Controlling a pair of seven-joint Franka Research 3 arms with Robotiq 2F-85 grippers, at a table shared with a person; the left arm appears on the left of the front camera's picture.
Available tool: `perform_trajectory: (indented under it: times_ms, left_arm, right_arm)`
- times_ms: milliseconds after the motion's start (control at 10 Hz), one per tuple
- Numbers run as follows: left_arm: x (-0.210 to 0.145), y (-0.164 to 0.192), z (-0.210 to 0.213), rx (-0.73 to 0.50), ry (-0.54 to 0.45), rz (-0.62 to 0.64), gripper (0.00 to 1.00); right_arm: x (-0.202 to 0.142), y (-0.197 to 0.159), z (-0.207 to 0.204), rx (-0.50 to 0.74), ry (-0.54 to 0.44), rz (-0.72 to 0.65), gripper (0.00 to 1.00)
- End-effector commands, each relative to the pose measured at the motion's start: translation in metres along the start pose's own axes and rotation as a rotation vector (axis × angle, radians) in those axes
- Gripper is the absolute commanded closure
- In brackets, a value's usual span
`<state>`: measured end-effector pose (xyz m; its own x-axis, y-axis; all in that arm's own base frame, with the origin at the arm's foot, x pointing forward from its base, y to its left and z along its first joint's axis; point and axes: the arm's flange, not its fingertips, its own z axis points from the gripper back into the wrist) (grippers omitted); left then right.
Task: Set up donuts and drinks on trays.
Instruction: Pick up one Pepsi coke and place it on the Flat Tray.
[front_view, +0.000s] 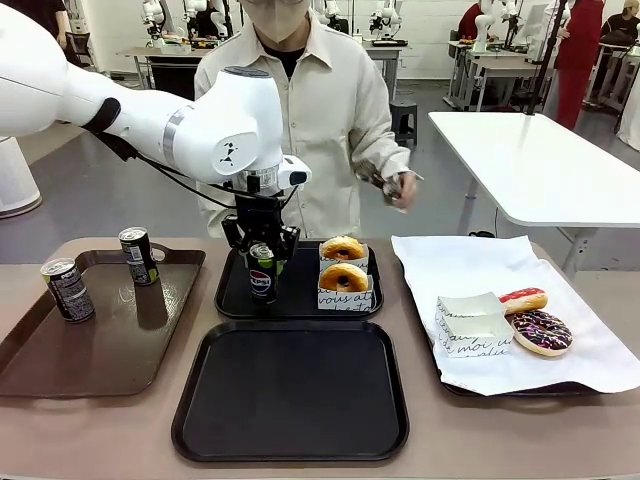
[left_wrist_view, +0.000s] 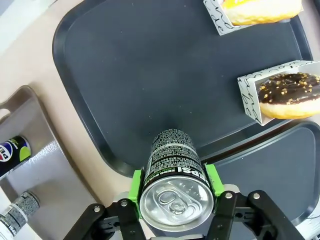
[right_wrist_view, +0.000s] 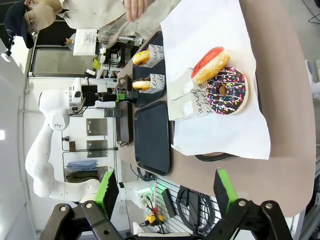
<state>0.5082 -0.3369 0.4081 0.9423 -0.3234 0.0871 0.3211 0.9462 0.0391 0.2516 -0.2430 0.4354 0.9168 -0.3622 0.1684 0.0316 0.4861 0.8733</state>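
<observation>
Three soda cans are on show: a Pepsi can (front_view: 262, 283) stands upright at the left side of the far black tray (front_view: 305, 296), and one can (front_view: 68, 290) and another can (front_view: 138, 256) stand apart on the brown tray (front_view: 60, 370). There are four donuts: a back donut (front_view: 343, 247) and a front donut (front_view: 343, 276), each in a white sleeve, sit on the right of the far black tray, while a red-iced donut (front_view: 523, 299) and a sprinkled chocolate donut (front_view: 541, 331) lie on the white paper (front_view: 450, 260). A second black tray (front_view: 290, 390) lies just in front of the first on the table (front_view: 600, 430). The left arm reaches in with its wrist pointing straight down, and the left end effector (left_wrist_view: 175, 182) clamps the Pepsi can between its green pads. The right end effector (right_wrist_view: 165, 190) has its fingers spread wide around nothing, well apart from the trays.
</observation>
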Motion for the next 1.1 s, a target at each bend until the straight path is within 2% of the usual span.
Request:
perform_trajectory:
  times_ms: [0, 200, 400, 900, 1000]
  left_arm:
    - [0.002, 0.0, 0.006, -0.007, -0.028, -0.02, 0.41]
    - [0.0, -0.001, 0.001, -0.002, -0.004, -0.004, 0.41]
    - [0.016, 0.008, -0.006, -0.035, -0.074, 0.019, 0.41]
    - [0.027, 0.008, -0.02, 0.01, -0.1, 0.025, 0.41]
    - [0.028, 0.008, -0.017, 0.009, -0.106, 0.013, 0.13]
  right_arm:
    - [0.003, 0.001, 0.0, 0.024, -0.014, 0.002, 0.0]
    - [0.003, 0.001, 0.0, 0.024, -0.014, 0.002, 0.0]
    - [0.003, 0.001, 0.0, 0.024, -0.014, 0.002, 0.0]
    - [0.003, 0.001, 0.0, 0.024, -0.014, 0.002, 0.0]
    - [0.003, 0.001, 0.0, 0.024, -0.014, 0.002, 0.0]
